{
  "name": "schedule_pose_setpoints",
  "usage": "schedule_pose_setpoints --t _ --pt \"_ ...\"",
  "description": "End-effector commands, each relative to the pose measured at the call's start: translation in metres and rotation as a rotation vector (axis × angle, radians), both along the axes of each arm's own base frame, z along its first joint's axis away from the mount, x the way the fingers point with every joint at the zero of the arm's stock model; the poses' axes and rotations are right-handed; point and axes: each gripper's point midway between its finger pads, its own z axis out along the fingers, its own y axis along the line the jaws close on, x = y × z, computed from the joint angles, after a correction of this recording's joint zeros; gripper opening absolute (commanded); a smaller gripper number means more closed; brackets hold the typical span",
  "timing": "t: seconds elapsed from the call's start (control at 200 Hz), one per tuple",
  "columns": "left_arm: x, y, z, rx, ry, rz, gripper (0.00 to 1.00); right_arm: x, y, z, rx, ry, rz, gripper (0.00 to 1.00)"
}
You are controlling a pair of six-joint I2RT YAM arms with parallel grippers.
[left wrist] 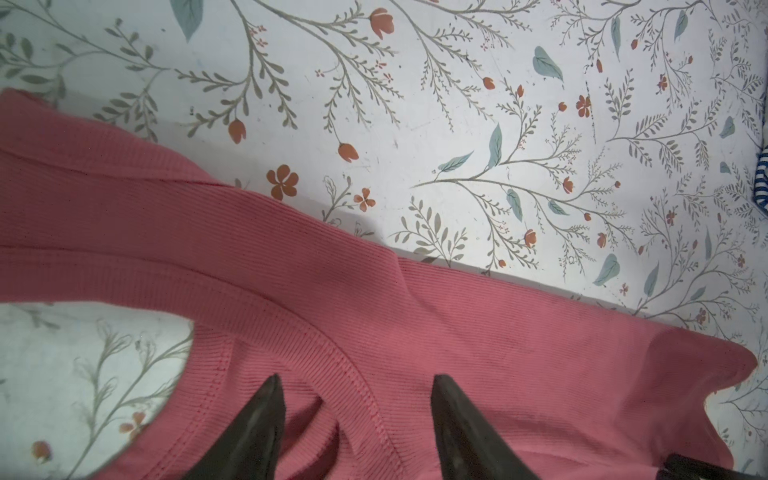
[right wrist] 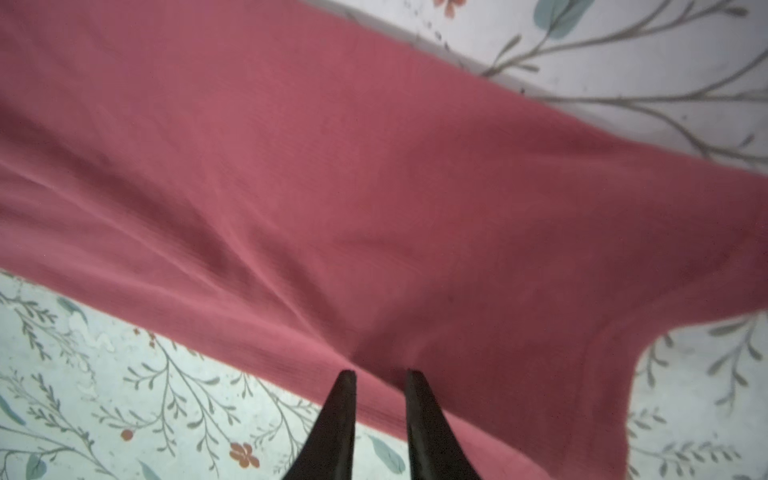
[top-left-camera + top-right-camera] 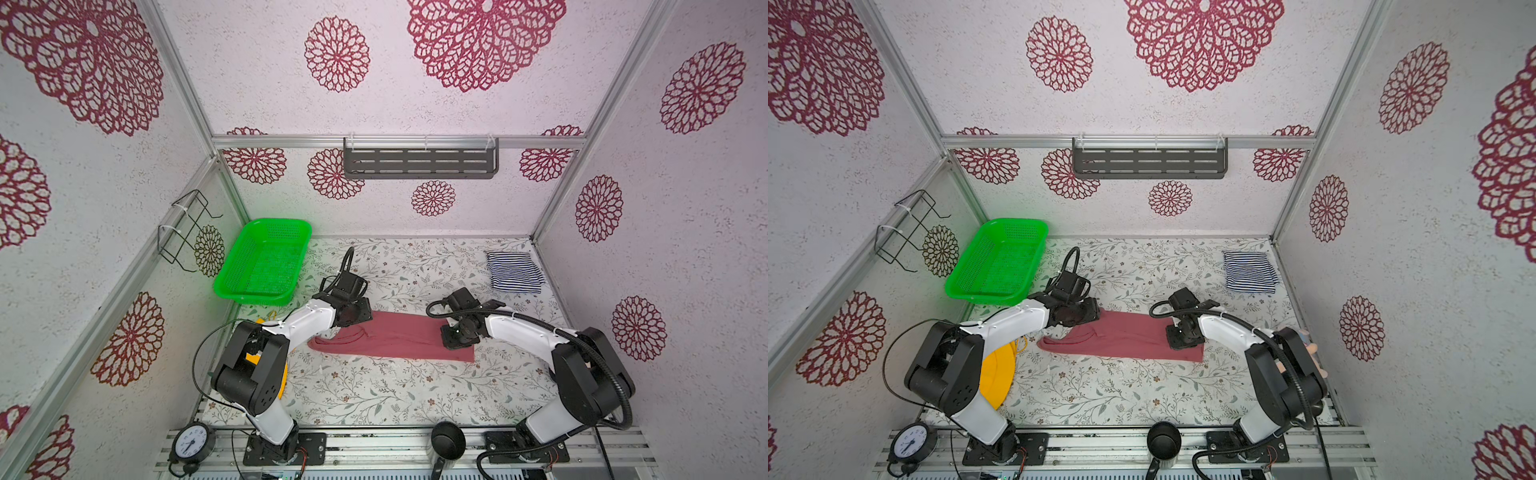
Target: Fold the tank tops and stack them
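- Inside a booth papered with crimson rosettes, a floral-printed tabletop carries the work.
- The rose-red tank top lies flat at mid-tabletop. Its long axis runs side to side between the two arms, with the neckline and straps toward the left arm and the hem toward the right.
- The left gripper is directly over the strap end. Its jaws are spread wide above the stitched neckline band, with nothing caught between them.
- The right gripper sits at the hem end, on the cloth's near edge. Its jaws are drawn to a narrow gap and creases in the knit run toward the tips. It cannot be told whether a fold is nipped there or only pressed.
- Each arm thus has one end of the garment under it. The next fold looks likely to carry one end along that axis onto the other.
- The striped tank top rests already folded in the far right corner, well apart from the rose one. It lies beyond the right gripper, so the right arm is much the nearer for stacking.
- A green basket stands at far left, and a yellow cloth hat lies partly hidden under the left arm. Both are clear of the garment.
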Motion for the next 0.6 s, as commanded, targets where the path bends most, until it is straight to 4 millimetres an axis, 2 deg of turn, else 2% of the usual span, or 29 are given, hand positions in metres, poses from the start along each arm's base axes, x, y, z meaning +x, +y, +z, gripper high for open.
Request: schedule_pose_setpoints --t 0.0,0.085,0.135,0.245,0.315,0.41,0.485,0.595 --pt "-0.002 -0.001 0.016 -0.003 -0.03 0.006 0.6 -0.015 -0.01 0.012 -0.011 -0.003 -0.009 0.25" --pt "-0.002 -0.009 0.021 -0.016 -0.038 -0.004 0.6 -0.019 -0.019 0.008 -0.041 0.015 -0.017 0.25" --pt "-0.002 -0.019 0.025 -0.029 -0.042 -0.019 0.6 -0.012 -0.019 0.013 -0.049 -0.001 -0.018 0.24" --pt "0.001 -0.05 0.03 -0.053 -0.052 -0.069 0.61 0.015 -0.001 0.042 0.018 -0.091 -0.012 0.24" --pt "0.003 -0.067 0.024 -0.098 -0.041 -0.082 0.61 0.03 0.011 0.049 0.055 -0.126 -0.011 0.24" --pt "0.0 -0.081 0.008 -0.13 -0.007 -0.088 0.6 0.04 0.018 0.037 0.058 -0.118 -0.018 0.23" --pt "-0.007 -0.079 -0.003 -0.117 0.02 -0.082 0.6 0.043 0.017 0.025 0.041 -0.112 -0.023 0.23" --pt "-0.023 -0.069 -0.019 -0.088 0.063 -0.063 0.6 0.043 0.004 0.009 -0.003 -0.101 -0.046 0.24"
